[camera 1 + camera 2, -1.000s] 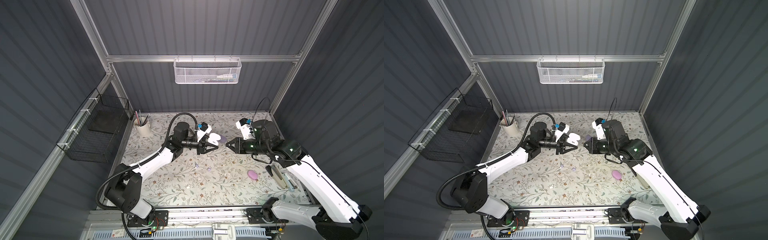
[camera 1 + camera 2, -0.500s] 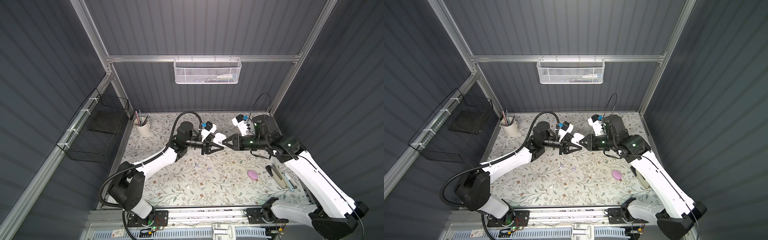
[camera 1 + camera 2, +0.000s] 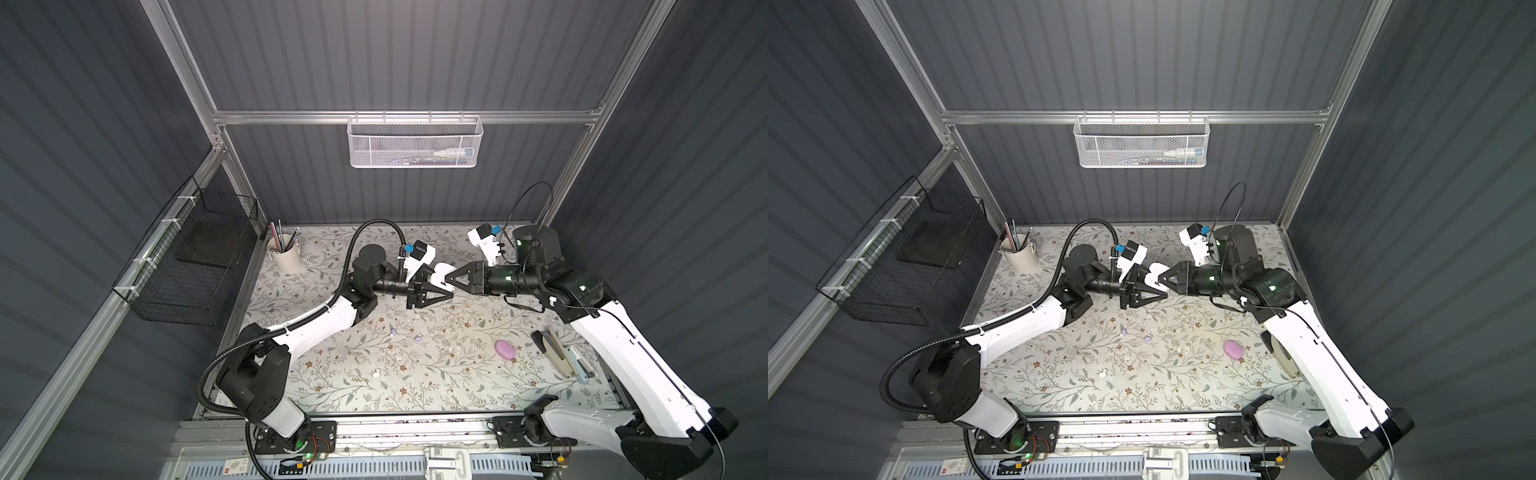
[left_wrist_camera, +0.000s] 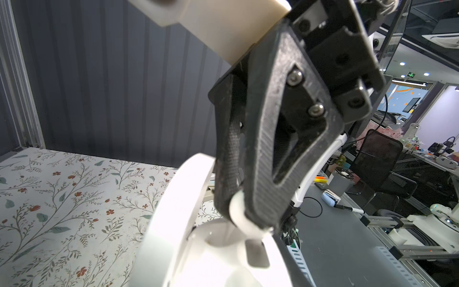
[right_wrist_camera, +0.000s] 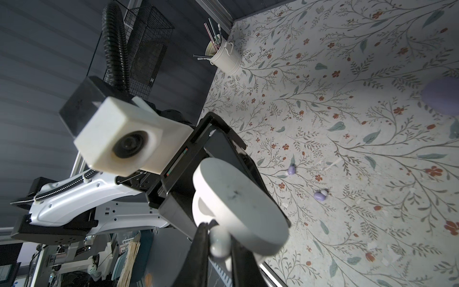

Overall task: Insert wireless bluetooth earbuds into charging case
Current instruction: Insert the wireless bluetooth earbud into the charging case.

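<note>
Above the back middle of the table, my left gripper [image 3: 436, 286] is shut on a white charging case [image 3: 441, 271] with its lid standing open. My right gripper [image 3: 446, 283] faces it from the right, shut on a white earbud [image 5: 219, 242]. In the left wrist view that earbud [image 4: 241, 216] sits at the mouth of the open case [image 4: 173, 223], just above a socket. Two lavender earbuds [image 3: 393, 331] [image 3: 419, 337] and a white one [image 3: 376, 373] lie loose on the flowered covering. In the left wrist view the case hides my left gripper's own jaws.
A pink oval case [image 3: 505, 350] lies at the right, next to a stapler and other tools [image 3: 557, 353]. A lavender case [image 5: 442, 97] lies near the back. A cream cup of pens [image 3: 284, 255] stands at the back left. A black wire basket [image 3: 195, 262] hangs on the left wall.
Both arms have closed in on each other above the table. My right gripper has carried the white earbud leftward to the open case held by my left gripper.
</note>
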